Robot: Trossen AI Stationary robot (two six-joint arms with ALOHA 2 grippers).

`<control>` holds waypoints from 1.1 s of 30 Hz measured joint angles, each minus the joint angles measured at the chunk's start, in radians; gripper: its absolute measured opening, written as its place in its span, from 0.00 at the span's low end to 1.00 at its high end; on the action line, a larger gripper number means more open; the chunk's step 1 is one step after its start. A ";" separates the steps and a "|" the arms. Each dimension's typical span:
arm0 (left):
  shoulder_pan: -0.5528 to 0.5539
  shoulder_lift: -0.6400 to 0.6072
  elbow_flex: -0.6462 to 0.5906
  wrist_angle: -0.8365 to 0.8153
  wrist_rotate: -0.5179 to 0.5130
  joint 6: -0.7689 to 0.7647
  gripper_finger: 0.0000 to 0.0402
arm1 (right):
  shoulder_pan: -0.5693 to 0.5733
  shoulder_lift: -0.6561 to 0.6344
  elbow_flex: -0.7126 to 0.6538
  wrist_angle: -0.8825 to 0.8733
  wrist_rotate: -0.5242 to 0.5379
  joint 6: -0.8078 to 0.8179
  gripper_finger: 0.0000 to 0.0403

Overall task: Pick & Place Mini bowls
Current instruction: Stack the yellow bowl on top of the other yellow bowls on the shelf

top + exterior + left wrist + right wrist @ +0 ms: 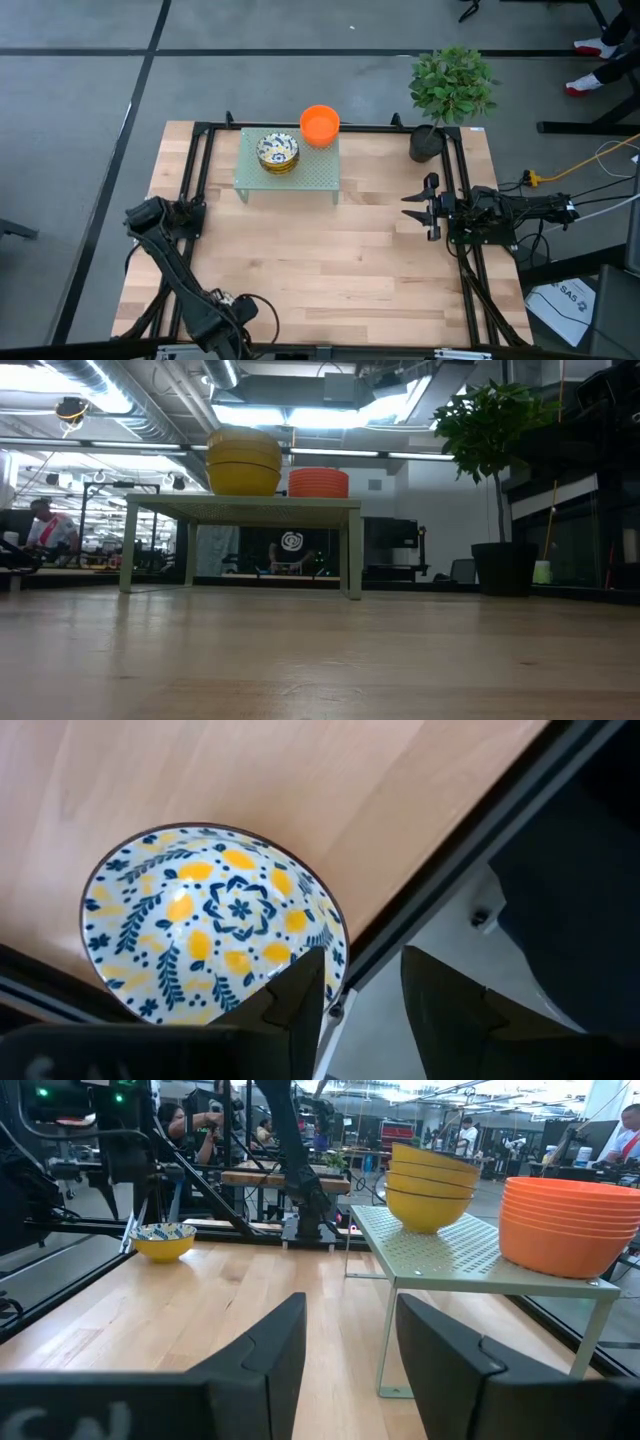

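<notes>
Left end effector (360,995) possibly open; patterned bowl (205,920) partly hidden.

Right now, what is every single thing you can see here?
table: one, light wood.
stand: one, pale green, far side of the table.
patterned bowls: stack of about four, yellow outside, on the stand.
orange bowls: one stack, beside them on the stand.
lone patterned bowl: one, white, blue and yellow, by the table's edge.
plant: one, green, dark pot, far right corner.
people: several, in the room behind.
left gripper: open, at the lone bowl's rim.
right gripper: open, empty, right side.
</notes>
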 joint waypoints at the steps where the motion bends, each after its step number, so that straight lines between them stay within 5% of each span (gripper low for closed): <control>1: 0.000 0.006 0.000 0.000 0.000 0.000 0.32 | 0.000 0.000 0.000 0.000 0.000 0.000 0.39; 12: -0.030 0.032 -0.011 -0.009 0.000 -0.105 0.32 | 0.000 0.000 0.000 0.000 0.000 0.000 0.39; 33: -0.047 0.085 -0.011 0.016 0.029 -0.076 0.32 | 0.000 0.000 0.000 0.000 0.000 0.000 0.39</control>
